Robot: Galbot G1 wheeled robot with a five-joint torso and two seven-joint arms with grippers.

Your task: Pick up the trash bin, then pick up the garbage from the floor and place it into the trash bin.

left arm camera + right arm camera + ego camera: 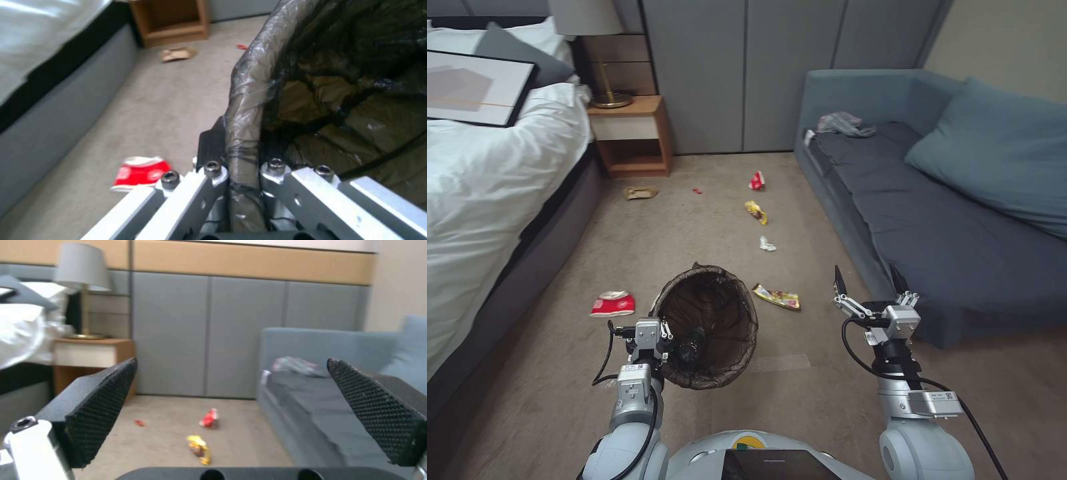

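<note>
My left gripper (671, 339) is shut on the left rim of the trash bin (710, 320), holding it off the carpet with its dark-lined mouth tilted toward me. In the left wrist view the bag-covered rim (249, 100) sits pinched in that gripper (236, 148). Garbage lies on the floor: a crushed red-and-white cup (613, 304) left of the bin, a yellow-red wrapper (776, 297) to its right, then white tissue (767, 244), a yellow wrapper (756, 211), a red cup (757, 181), a red scrap (696, 191) and a tan packet (641, 193). My right gripper (870, 277) hangs open and empty beside the sofa.
A bed (487, 200) runs along the left and a blue sofa (947, 233) along the right, leaving a carpeted lane between them. A wooden nightstand (630, 133) with a lamp stands at the back left, before grey wall panels.
</note>
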